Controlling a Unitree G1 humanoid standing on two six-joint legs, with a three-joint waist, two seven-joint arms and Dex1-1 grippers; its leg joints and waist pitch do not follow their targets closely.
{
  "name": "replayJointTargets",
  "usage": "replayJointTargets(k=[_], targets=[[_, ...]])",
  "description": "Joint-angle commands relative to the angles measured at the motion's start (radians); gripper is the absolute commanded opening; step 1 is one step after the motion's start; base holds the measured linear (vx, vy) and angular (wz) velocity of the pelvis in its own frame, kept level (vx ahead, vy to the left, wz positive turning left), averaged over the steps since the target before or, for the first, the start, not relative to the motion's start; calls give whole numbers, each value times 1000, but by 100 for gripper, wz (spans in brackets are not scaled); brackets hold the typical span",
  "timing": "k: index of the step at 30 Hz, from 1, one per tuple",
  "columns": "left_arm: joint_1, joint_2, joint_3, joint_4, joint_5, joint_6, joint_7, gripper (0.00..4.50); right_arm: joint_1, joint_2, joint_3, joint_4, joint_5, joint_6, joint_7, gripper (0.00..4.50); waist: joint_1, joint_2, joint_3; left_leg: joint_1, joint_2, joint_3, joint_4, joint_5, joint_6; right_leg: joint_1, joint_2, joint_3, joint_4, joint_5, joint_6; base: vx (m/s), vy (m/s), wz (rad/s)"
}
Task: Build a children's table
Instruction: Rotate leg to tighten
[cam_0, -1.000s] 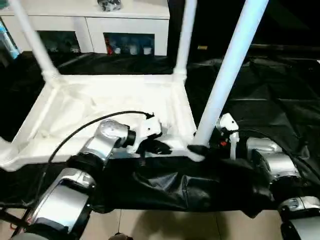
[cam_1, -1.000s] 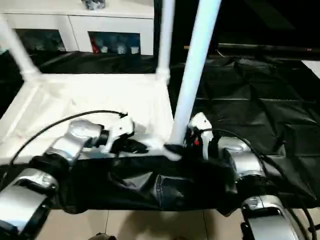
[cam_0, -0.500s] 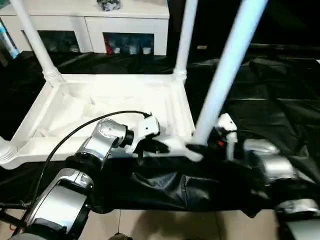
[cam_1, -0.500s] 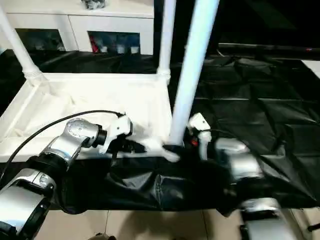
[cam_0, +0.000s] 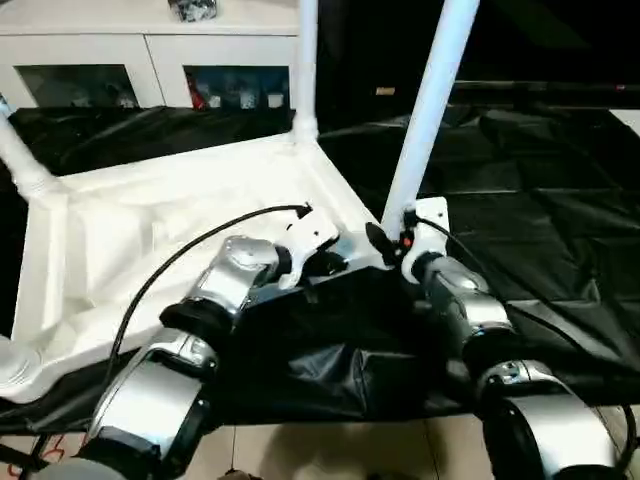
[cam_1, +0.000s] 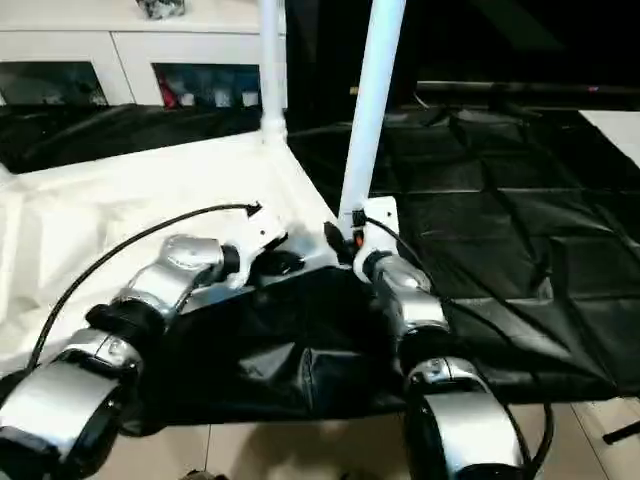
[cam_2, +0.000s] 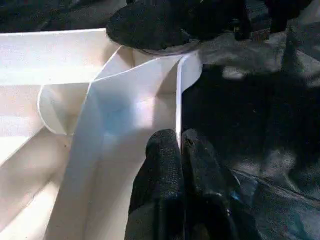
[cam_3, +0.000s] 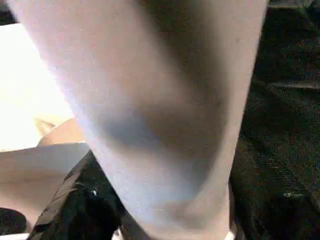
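Left gripper (cam_2: 177, 150) nearest: fingers (cam_2: 162, 160) pinched tight on the thin near wall of the tabletop (cam_0: 150, 230), a little in from the near right corner socket. That's the anchor hold.

Tabletop lies upside down on the black sheet (cam_0: 540, 220), ribbed side up, skewed so its near right corner is swung away from the robot.

Right gripper (cam_0: 385, 243) sits at that same corner, at the foot of the near right leg (cam_0: 430, 110). Leg stands close to upright in the socket, leaning slightly. In the right wrist view the leg (cam_3: 165, 115) is right up against the camera, so the gripper is around or hard beside it. Can't tell whether its fingers are clamped on the leg or standing loose.

Further back along the right edge from that corner: second leg (cam_0: 305, 65) upright in the far right socket. Far left corner has a third leg (cam_0: 25, 165). Near left corner shows a white stub (cam_0: 12, 365) at the frame edge, probably the fourth.

Beyond the tabletop: white cabinet (cam_0: 150, 50) with glass doors.

Step, my read: seating the near right leg. Next move needs the left hold kept firm while the right drives the leg straight down into the socket and checks it's home. Risk: leg goes in cocked, or the tabletop slides on the sheet.
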Motion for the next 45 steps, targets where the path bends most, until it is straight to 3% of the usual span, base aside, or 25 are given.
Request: replayJointTargets(k=[1, 7, 8, 9, 10, 19, 21, 25, 32, 35, 36, 38, 39, 40, 41, 43, 45], targets=[[-30, -32, -2, -20, -10, -35, 4, 0, -2, 65, 48, 41, -6, 23, 94, 353, 3, 2, -73, 18, 20, -12, -66, -246, 41, 46, -41, 25, -62, -136, -234, 0, 0, 0], [10, 14, -27, -66, -44, -96, -173, 0, 23, -34, 114, -13, -42, -17, 301, 373, 6, 4, -72, 17, 23, -9, -63, -235, 65, 52, -40, 22, -60, -119, -256, 0, 0, 0], [13, 19, -29, -71, -47, -98, -192, 0, 29, -47, 123, -23, -43, -20, 338, 373, 8, 16, -72, 19, 26, -8, -62, -230, 67, 50, -39, 23, -57, -101, -263, 0, 0, 0], [20, 28, -31, -77, -56, -114, -233, 0, 47, -80, 139, -55, -37, -16, 426, 373, 9, 17, -72, 21, 27, -7, -63, -231, 69, 51, -36, 21, -58, -93, -265, 0, 0, 0], [22, 31, -32, -78, -59, -118, -250, 0, 54, -93, 142, -68, -33, -11, 457, 373, 14, 9, -72, 20, 27, -4, -60, -229, 74, 52, -34, 21, -55, -71, -274, 0, 0, 0], [43, 82, -42, -101, -88, -132, -428, 0, 162, -243, 230, -255, 11, 85, 847, 373, 40, 6, -67, 23, 33, -7, -65, -263, 68, 48, -42, 24, -61, -169, -261, 0, 0, 0], [50, 88, -41, -110, -92, -126, -446, 0, 169, -248, 230, -263, 9, 93, 856, 348, 41, 6, -67, 25, 33, -7, -66, -272, 59, 46, -43, 24, -62, -184, -258, 0, 0, 0], [57, 95, -44, -112, -89, -131, -457, 0, 178, -242, 218, -281, 16, 115, 851, 317, 40, 5, -66, 25, 32, -8, -68, -278, 41, 44, -42, 24, -64, -216, -247, 0, 0, 0], [63, 90, -36, -117, -81, -110, -433, 0, 216, -221, 221, -341, 33, 157, 830, 265, 44, 4, -68, 24, 31, -7, -65, -247, 53, 45, -42, 24, -60, -167, -252, 0, 0, 0], [51, 74, -19, -99, -66, -110, -341, 0, 216, -191, 208, -328, 24, 154, 754, 257, 43, 7, -65, 26, 32, -8, -69, -281, 34, 41, -43, 24, -66, -231, -236, 0, 0, 0], [47, 64, -7, -95, -68, -99, -307, 0, 210, -173, 202, -307, 11, 144, 699, 256, 41, 13, -63, 28, 31, -9, -71, -296, 27, 39, -43, 24, -69, -254, -232, 0, 0, 0], [45, 57, 1, -94, -70, -91, -284, 0, 206, -161, 197, -293, 1, 138, 660, 255, 34, 9, -61, 31, 29, -11, -73, -338, 5, 35, -45, 24, -77, -323, -214, 0, 0, 0], [43, 46, 9, -94, -69, -78, -249, 0, 191, -133, 183, -255, -20, 125, 557, 254, 31, 10, -60, 31, 27, -14, -74, -355, -1, 36, -45, 23, -81, -364, -198, 0, 0, 0], [42, 17, 14, -88, -51, -54, -159, 0, 156, -57, 133, -176, -34, 96, 328, 254, 24, 13, -59, 33, 28, -16, -74, -371, -19, 26, -49, 26, -83, -395, -189, 0, 0, 0], [42, 17, 14, -88, -51, -54, -159, 0, 156, -57, 133, -176, -34, 96, 328, 253, 9, 11, -57, 30, 24, -21, -79, -387, -38, 27, -46, 23, -85, -430, -176, 0, 0, 0], [42, -6, 20, -83, -42, -32, -93, 0, 138, -2, 98, -144, -26, 92, 202, 252, -1, 9, -58, 29, 22, -24, -78, -403, -34, 27, -46, 22, -91, -464, -153, 0, 0, 0], [45, -35, 25, -84, -37, -5, -26, 0, 122, 63, 58, -125, -4, 101, 89, 252, -6, 10, -59, 32, 22, -22, -77, -405, -24, 21, -44, 26, -94, -446, -155, 0, 0, 0]])
